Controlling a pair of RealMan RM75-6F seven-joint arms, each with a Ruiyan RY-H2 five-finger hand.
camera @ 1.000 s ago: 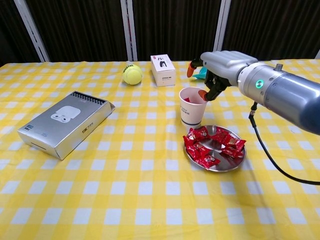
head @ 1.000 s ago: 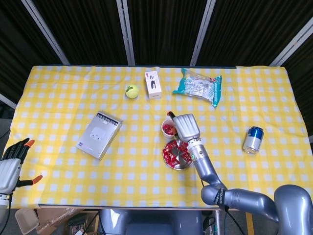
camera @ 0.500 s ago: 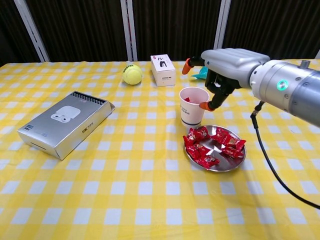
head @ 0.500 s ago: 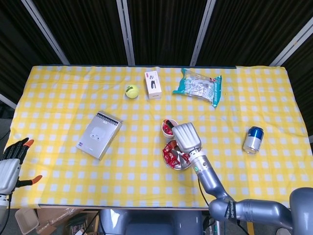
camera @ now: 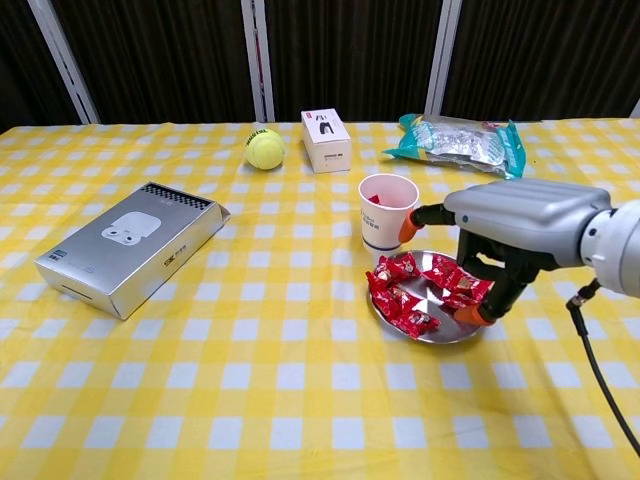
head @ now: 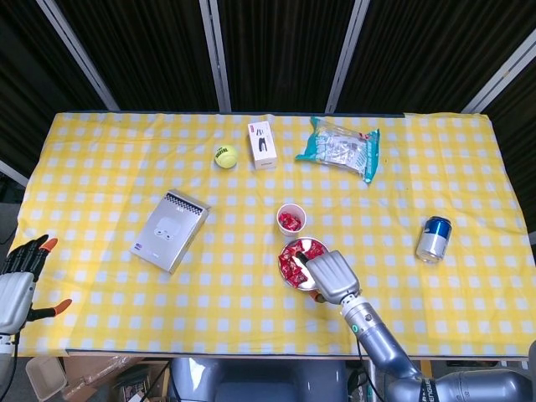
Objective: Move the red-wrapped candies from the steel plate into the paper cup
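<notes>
The paper cup stands upright with red candy showing inside it. Just in front of it lies the steel plate, holding several red-wrapped candies. My right hand hovers over the plate's right half, palm down, fingers apart and curved toward the candies there; I see nothing held in it. One orange fingertip is down at the plate's right rim. My left hand hangs off the table's near left corner, fingers spread, holding nothing.
A silver box lies left of the cup. A tennis ball, a small white box and a snack bag sit at the back. A soda can lies on its side at the right.
My right hand has pulled back from above the cup and come down over the plate's right side. The cup, plate and left hand have stayed put.
</notes>
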